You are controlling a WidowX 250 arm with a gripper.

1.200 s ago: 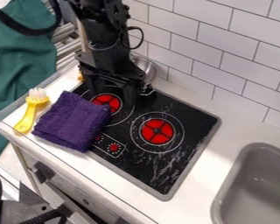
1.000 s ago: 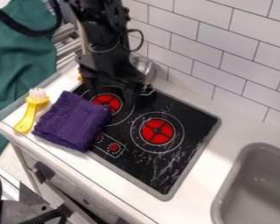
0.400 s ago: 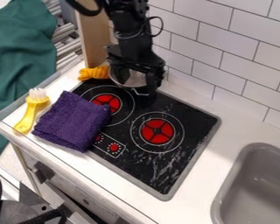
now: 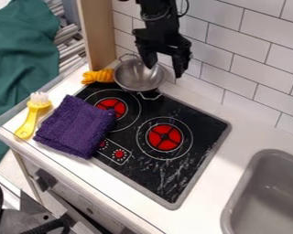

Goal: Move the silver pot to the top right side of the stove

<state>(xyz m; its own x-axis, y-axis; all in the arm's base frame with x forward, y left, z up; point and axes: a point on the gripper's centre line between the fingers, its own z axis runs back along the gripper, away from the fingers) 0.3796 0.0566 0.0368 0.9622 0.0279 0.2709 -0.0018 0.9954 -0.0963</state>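
With the pincer (image 4: 164, 65) spread wide over the silver pot (image 4: 137, 78), at the stove's (image 4: 198, 125) top edge near its left corner, we'd best straddle 1 side squarely before closing.

Purple cloth (image 4: 76, 125), yellow brush (image 4: 30, 119), orange bundle (image 4: 98, 76)

The pot (image 4: 138, 77) is smooth, shiny metal. That purple cloth (image 4: 75, 126) looks rough and matt, while the stovetop (image 4: 195, 125) is glossy.
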